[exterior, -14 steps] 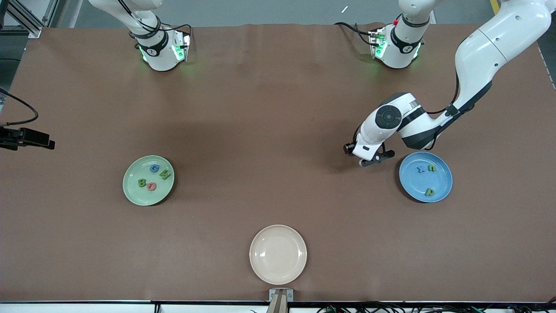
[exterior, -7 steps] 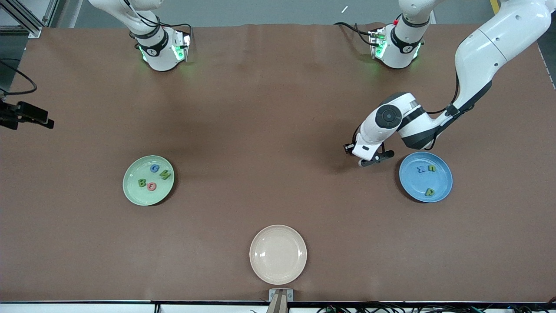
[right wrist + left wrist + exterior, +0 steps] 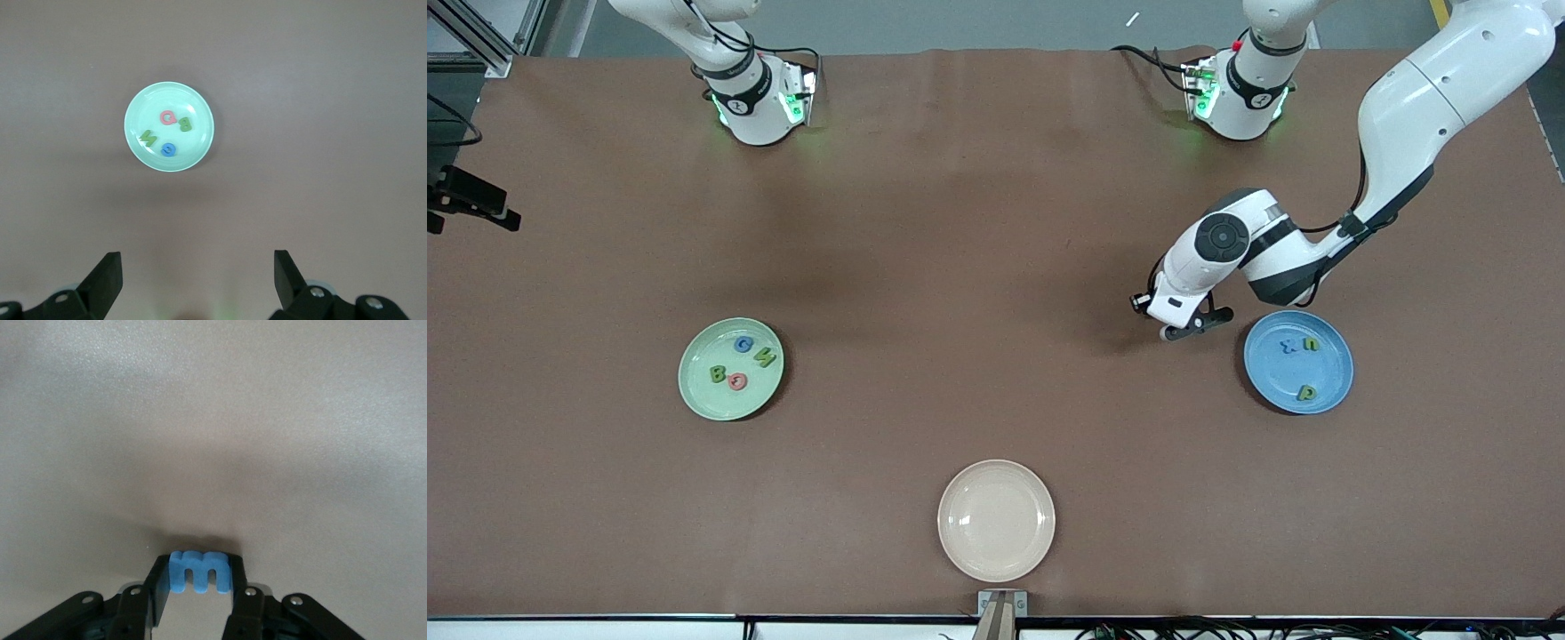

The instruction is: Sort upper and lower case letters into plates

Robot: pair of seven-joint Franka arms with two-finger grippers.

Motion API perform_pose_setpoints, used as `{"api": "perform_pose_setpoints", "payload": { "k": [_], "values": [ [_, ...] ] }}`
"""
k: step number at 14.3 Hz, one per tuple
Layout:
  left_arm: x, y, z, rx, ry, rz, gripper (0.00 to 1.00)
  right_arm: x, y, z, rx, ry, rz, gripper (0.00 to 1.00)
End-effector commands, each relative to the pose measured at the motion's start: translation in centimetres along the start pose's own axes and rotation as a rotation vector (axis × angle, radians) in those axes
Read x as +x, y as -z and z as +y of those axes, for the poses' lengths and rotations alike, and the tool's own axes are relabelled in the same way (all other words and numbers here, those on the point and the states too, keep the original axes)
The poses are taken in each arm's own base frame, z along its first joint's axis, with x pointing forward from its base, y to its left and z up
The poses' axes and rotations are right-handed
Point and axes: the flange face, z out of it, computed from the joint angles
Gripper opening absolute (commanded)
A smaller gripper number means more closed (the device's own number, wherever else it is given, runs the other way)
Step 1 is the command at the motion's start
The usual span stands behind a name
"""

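Blue foam letter m (image 3: 200, 572) sits pinched between the fingers of the left pincer (image 3: 200, 587), low over the brown worktop (image 3: 960, 267) beside the sky blue plate (image 3: 1329, 387); that plate holds three letters, the pale green plate (image 3: 698, 400) toward the right arm's end four; the right pincer (image 3: 197, 283) hangs spread high up, off to one side of the green plate.

Brown table cover (image 3: 960, 222) spans the view; grey floor (image 3: 960, 22) along its far edge; even overhead light.
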Motion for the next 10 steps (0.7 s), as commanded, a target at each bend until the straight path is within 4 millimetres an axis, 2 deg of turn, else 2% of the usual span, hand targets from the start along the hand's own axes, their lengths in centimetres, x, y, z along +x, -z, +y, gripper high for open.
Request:
{"api": "perform_pose_setpoints", "payload": {
  "k": [1,6,10],
  "values": [
    [0.2,0.5,-0.3,0.023,0.010,0.032,0.19,-1.0,0.4,-0.6,-0.040,0.021,0.010,1.00],
    [1.2,4.6,0.2,0.081,-0.046,0.053,0.18,-1.7,0.8,-0.4,-0.027,0.013,0.014,1.00],
    [4.6,9.4,-0.5,0.063,-0.128,-0.002,0.17,-2.0,1.0,0.0,0.020,-0.009,0.025,1.00]
  ]
}}
